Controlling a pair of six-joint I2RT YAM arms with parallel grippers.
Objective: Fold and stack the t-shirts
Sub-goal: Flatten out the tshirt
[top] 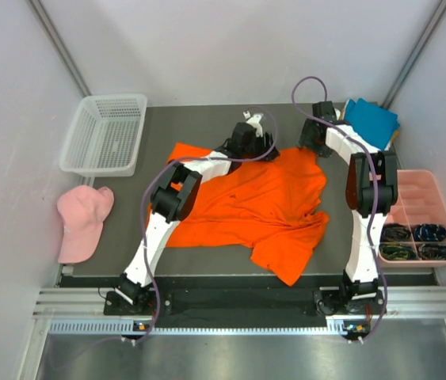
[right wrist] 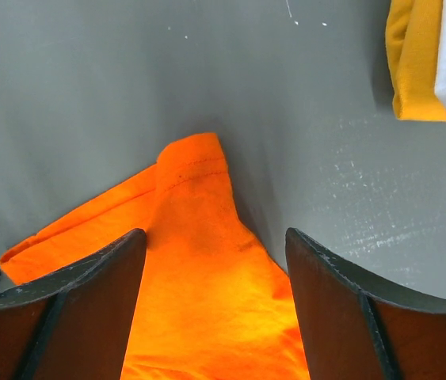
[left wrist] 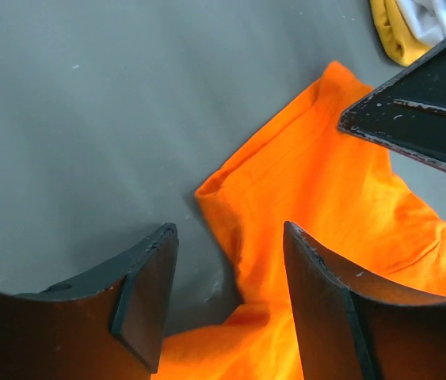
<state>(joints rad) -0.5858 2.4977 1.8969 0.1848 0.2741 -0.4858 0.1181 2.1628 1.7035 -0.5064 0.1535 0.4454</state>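
Orange t-shirt (top: 254, 207) is lying rumpled mid-table (top: 183, 127). The left gripper (left wrist: 229, 229) and right gripper (right wrist: 215, 233) are straddling its far corners, jaws apart and pinching nothing. The grasp for a first fold seems to be starting; next, both need to close on the cloth together.

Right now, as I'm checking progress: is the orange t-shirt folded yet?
No, the orange t-shirt lies spread open across the table, with its sleeves out.

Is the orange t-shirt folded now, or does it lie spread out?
Spread out. In the top view the orange t-shirt lies open and wrinkled across the dark table, its outline wide and uneven, with no neat fold visible.
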